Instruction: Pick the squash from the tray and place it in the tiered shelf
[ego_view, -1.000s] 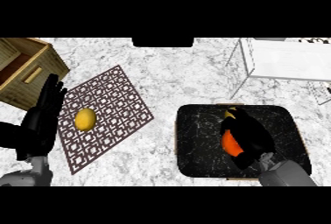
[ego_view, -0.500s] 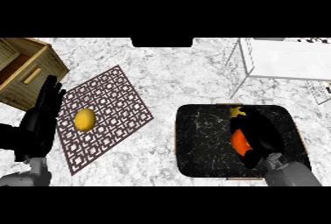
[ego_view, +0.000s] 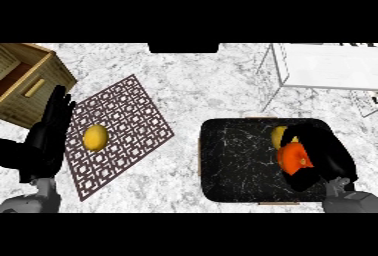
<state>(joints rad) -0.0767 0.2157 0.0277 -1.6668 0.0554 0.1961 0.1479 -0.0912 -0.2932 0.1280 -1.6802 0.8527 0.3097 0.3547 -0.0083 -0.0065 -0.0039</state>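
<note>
Since the earlier frames the right hand (ego_view: 319, 159) has slid toward the tray's right side, and the squash (ego_view: 294, 157) has moved with it, more of the yellow lemon beside it now in view. Note the squash lying on the dark tray (ego_view: 229, 165), right of centre, with the hand's fingers curled round its orange body from the right; you see orange at the hand's left edge and the yellow lemon above it. Whether the squash is lifted off the tray cannot be told from this view.

Treat the squash as stiff, smooth-skinned and fairly weighty for its size: it will not deform, but a rounded, slick surface may roll or slip out of a shallow hold. Take it across the thickest part of the body, fingers on one side and thumb opposite.

The shelf (ego_view: 325, 67), white and wire-framed, stands at upper right, near the tray. The left hand (ego_view: 46, 137) rests open, fingers up, at the left edge, beside a patterned mat (ego_view: 129, 112) that carries a lemon (ego_view: 95, 137).
</note>
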